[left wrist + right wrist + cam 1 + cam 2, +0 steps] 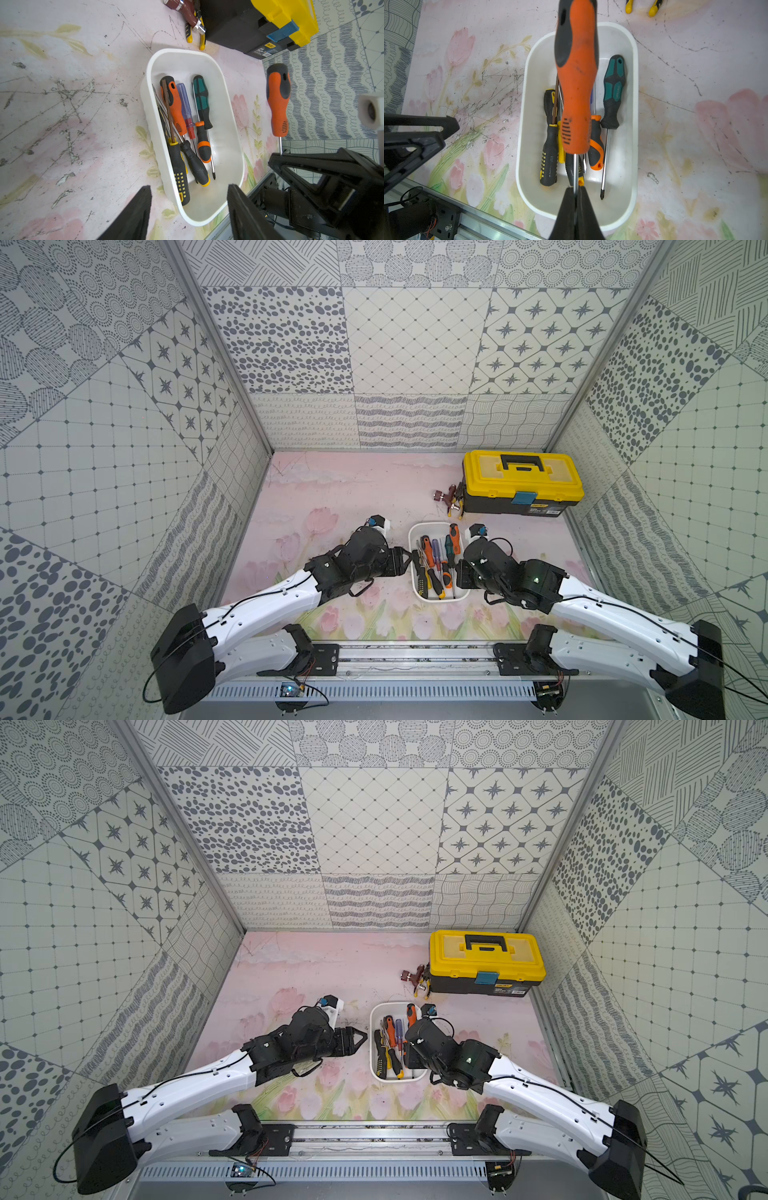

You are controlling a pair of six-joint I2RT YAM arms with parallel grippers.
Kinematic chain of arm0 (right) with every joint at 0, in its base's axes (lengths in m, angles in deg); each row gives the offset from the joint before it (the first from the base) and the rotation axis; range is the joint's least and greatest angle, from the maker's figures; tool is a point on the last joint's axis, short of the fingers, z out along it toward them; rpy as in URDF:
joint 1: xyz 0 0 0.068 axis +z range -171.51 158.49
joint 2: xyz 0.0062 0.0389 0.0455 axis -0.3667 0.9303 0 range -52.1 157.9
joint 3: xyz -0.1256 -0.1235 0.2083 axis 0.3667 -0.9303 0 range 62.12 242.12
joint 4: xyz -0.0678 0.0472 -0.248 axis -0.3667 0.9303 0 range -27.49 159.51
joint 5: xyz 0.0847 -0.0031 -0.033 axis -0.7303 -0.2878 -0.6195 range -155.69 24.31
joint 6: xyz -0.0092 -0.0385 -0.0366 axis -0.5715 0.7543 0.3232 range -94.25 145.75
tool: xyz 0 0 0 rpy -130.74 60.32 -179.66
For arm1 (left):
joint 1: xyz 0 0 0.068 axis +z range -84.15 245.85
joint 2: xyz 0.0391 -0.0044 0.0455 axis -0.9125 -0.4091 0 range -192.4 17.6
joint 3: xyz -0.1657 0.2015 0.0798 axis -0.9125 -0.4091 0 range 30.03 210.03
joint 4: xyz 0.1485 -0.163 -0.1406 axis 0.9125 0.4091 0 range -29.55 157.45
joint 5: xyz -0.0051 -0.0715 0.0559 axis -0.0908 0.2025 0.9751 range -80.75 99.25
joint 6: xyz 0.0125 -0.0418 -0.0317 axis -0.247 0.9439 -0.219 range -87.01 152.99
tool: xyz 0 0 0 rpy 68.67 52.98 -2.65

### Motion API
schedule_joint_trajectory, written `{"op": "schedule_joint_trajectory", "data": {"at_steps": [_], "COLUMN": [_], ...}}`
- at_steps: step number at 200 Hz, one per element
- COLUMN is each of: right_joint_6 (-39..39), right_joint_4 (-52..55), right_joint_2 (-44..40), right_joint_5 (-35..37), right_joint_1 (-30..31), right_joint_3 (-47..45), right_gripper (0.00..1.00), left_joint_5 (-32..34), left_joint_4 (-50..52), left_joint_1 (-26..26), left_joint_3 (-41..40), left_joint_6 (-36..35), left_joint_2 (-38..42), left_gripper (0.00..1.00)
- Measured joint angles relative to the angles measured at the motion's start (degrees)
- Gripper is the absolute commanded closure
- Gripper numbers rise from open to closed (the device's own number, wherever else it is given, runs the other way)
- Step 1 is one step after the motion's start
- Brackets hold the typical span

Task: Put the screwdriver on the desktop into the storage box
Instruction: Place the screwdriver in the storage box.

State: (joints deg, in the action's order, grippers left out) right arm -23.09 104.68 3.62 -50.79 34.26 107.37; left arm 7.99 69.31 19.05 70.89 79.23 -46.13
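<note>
R gripper (575, 190) clamped on shaft of orange-black screwdriver (577, 83), handle pointing far, held above storage box (634, 133). L gripper (189, 187) jaws apart, empty, just left of box.

Glossy white plastic storage box (227, 128)

It was a robot lab test cell: grey patterned panels (415, 344) walled in three sides of a tulip-printed desktop (332, 497); left arm (266, 601) and right arm (615, 614) were mounted on a slotted aluminium rail (415, 655) at the front edge; yellow-lidded toolbox (521, 481) stood at the back.
</note>
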Motion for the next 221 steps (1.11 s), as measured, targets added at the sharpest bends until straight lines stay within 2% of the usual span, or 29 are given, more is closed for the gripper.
{"op": "schedule_joint_trajectory", "data": {"at_steps": [221], "right_joint_6": [0.4], "right_joint_4": [0.1], "right_joint_2": [3.2], "right_joint_5": [-0.7], "right_joint_1": [0.0], "right_joint_3": [1.1], "right_gripper": [1.00], "left_joint_5": [1.8], "left_joint_4": [0.4], "left_joint_1": [0.0], "left_joint_3": [-0.1], "left_joint_6": [-1.4], "left_joint_2": [-1.0], "left_gripper": [0.35]}}
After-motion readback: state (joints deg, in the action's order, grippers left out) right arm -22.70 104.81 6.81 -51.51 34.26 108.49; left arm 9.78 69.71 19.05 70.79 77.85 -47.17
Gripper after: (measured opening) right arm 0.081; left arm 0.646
